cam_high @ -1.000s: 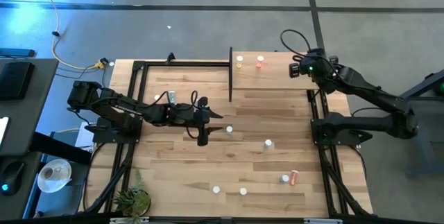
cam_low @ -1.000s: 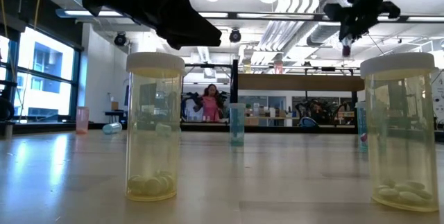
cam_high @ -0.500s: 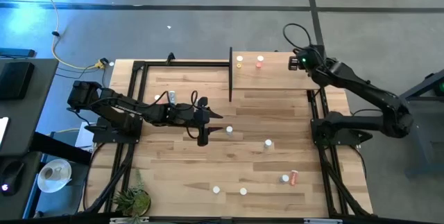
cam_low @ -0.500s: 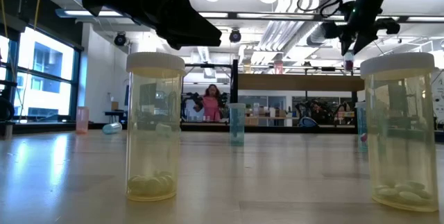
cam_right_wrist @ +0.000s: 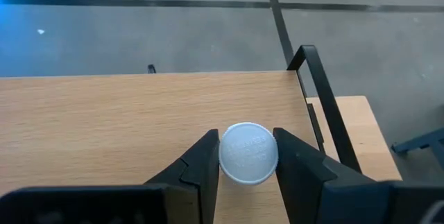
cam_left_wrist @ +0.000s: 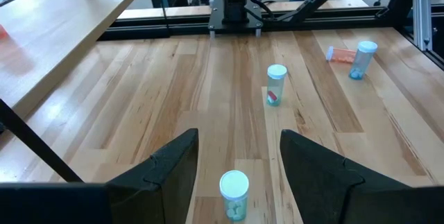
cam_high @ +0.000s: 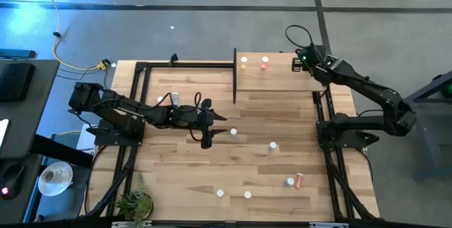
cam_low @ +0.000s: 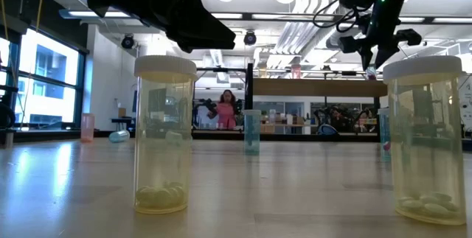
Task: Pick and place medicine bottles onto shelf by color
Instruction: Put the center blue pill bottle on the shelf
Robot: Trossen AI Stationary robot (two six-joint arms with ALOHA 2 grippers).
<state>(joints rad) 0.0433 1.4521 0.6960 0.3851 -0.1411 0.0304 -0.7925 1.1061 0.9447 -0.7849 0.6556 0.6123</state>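
Two tiny white-capped medicine bottles [cam_high: 244,62] already stand on the pale plywood shelf [cam_high: 279,80], eight more dot the desk [cam_high: 176,178]. Right pincer [cam_right_wrist: 248,156], pinching another white-capped bottle [cam_right_wrist: 248,152], has slid farther over the shelf; left pincer [cam_left_wrist: 238,156] hangs spread.

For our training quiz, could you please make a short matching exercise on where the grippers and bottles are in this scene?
Things:
1. right gripper
2. left gripper
3. yellow bottle
4. pink lying bottle

Places or states:
A. standing on the shelf
B. open above a teal bottle
C. on its side on the tabletop
D. shut on a white-capped bottle, over the shelf

Pairs: 1-D, 2-B, 3-A, 4-C
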